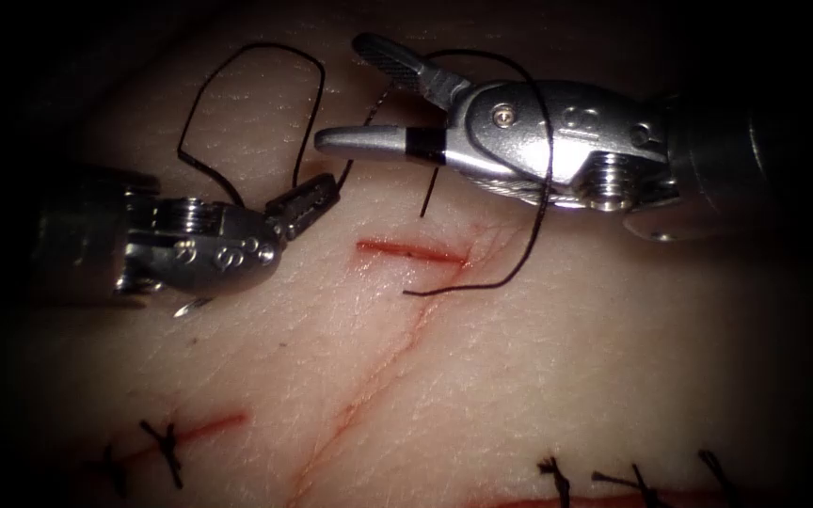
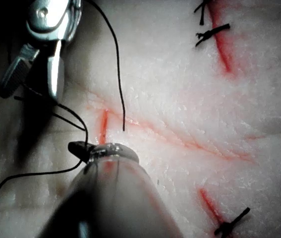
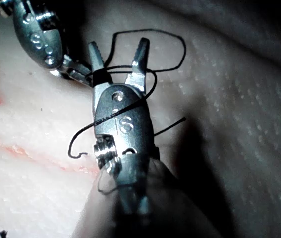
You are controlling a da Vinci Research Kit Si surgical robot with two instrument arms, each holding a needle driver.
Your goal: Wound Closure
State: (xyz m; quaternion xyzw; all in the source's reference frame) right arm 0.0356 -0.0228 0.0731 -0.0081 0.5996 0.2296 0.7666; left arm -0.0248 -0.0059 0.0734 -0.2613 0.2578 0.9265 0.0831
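My left tool (image 1: 308,202) grips the thread (image 1: 308,103); my right tool (image 1: 369,94) gapes empty, thread draped over it. Below it, the cut (image 1: 411,250) remains unstitched.

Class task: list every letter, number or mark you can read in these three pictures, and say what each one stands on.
"S": stamped on the right tool body, read in the right wrist view.
"S S": on the left tool body in the endoscope view; two curved marks, probably letters.
A curved mark on the right tool in the endoscope view: too glared to read.
The tissue and thread bear no text.
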